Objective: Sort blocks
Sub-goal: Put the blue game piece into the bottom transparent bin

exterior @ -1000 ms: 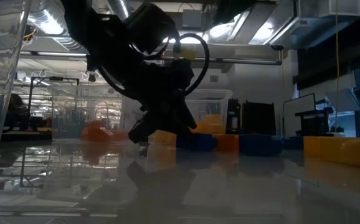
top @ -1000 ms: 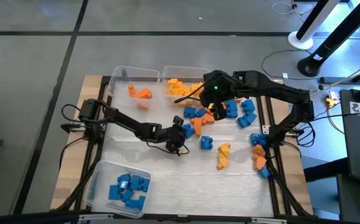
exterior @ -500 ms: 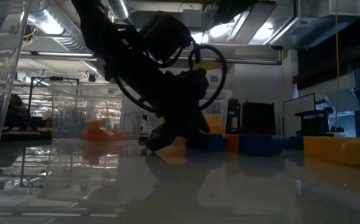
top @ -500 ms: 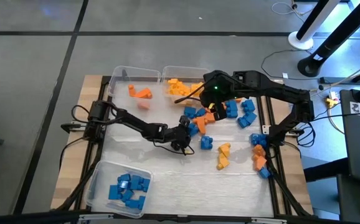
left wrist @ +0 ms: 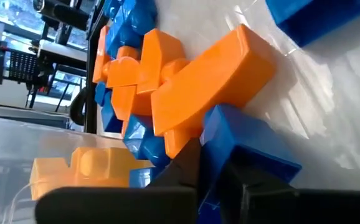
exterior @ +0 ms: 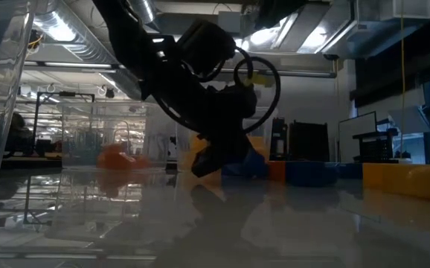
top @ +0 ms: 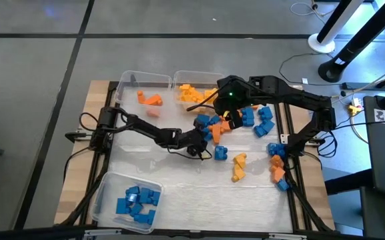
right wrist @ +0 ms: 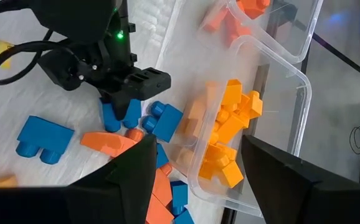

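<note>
1. The blocks [top: 244, 119] lay mostly loose on the desk [top: 179, 180], with a blue and orange cluster near the middle toward 1 o'clock and a smaller group at the 3 o'clock edge [top: 276, 160].
2. A blue block [left wrist: 242, 152] sat right by the left claw's [top: 201, 144] dark fingers [left wrist: 183, 174], which were shut at the cluster's 7 o'clock edge, low on the desk.
3. A long orange block [left wrist: 211, 84] lay just behind that blue one, touching it, with more blue and orange pieces piled beyond.
4. The right claw [top: 231, 119] hung over the cluster's 12 o'clock side with its fingers [right wrist: 130, 171] spread wide and nothing between them.
5. A bin [top: 199, 79] at 12 o'clock held yellow-orange blocks [right wrist: 230, 124].
6. The bin [top: 134, 80] just beside it toward 11 o'clock held a few orange blocks [top: 150, 100].
7. A third bin [top: 109, 180] at 7 o'clock held blue blocks [top: 138, 201].
8. Two yellow blocks [top: 238, 167] lay apart from the rest toward 4 o'clock of the middle.
</note>
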{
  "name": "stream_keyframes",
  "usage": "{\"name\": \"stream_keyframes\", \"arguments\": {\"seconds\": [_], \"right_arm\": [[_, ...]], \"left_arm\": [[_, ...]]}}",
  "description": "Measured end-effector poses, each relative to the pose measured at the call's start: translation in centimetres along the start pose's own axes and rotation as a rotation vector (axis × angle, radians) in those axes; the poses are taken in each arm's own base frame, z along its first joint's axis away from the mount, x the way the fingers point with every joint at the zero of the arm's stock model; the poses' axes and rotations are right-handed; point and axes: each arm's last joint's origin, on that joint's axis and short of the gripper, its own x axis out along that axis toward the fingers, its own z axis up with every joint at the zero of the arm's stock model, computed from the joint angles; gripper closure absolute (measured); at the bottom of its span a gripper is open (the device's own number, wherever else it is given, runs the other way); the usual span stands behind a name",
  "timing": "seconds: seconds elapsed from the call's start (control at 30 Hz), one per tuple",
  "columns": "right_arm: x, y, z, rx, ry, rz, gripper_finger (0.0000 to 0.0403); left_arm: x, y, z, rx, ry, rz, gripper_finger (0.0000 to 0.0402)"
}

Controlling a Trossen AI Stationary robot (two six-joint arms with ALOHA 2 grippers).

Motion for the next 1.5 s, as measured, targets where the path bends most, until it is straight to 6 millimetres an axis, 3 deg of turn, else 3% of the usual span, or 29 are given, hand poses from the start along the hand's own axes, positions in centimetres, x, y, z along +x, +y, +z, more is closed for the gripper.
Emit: {"name": "stream_keyframes", "arguments": {"seconds": [0.2, 0.4, 0.57, 0.73, 0.83, 0.97, 1.23, 1.4, 1.5], "right_arm": [[0.0, 0.0, 0.0, 0.000, 0.001, 0.001, 0.0169], [0.0, 0.2, -0.3, 0.023, 0.030, 0.023, 0.0169], [-0.1, 0.6, -0.9, 0.094, 0.100, 0.061, 0.0169], [0.1, 1.0, -1.4, 0.195, 0.155, 0.074, 0.0169], [1.2, 1.5, -1.6, 0.209, 0.180, 0.092, 0.0169], [3.7, 2.9, -2.2, 0.223, 0.232, 0.138, 0.0169], [9.2, 7.5, -5.5, 0.311, 0.281, 0.256, 0.0169], [9.5, 10.8, -9.2, 0.447, 0.288, 0.249, 0.0169], [9.2, 13.0, -11.3, 0.555, 0.181, 0.217, 0.0169]], "left_arm": [[-2.2, 0.2, 1.8, -0.047, -0.052, 0.023, 0.0388], [-8.1, 2.8, 4.7, -0.184, -0.162, 0.060, 0.0392], [-15.8, 4.9, 5.9, -0.343, -0.246, 0.006, 0.0394], [-24.2, 6.0, 5.6, -0.519, -0.367, -0.131, 0.0391], [-28.9, 6.2, 5.0, -0.620, -0.476, -0.279, 0.0391], [-33.3, 5.3, 3.9, -0.708, -0.523, -0.495, 0.0394], [-37.8, 1.2, 2.8, -0.618, -0.462, -0.764, 0.0384], [-38.5, -0.7, 2.4, -0.620, -0.364, -0.815, 0.0389], [-38.2, -1.4, 2.2, -0.649, -0.289, -0.796, 0.0382]]}}
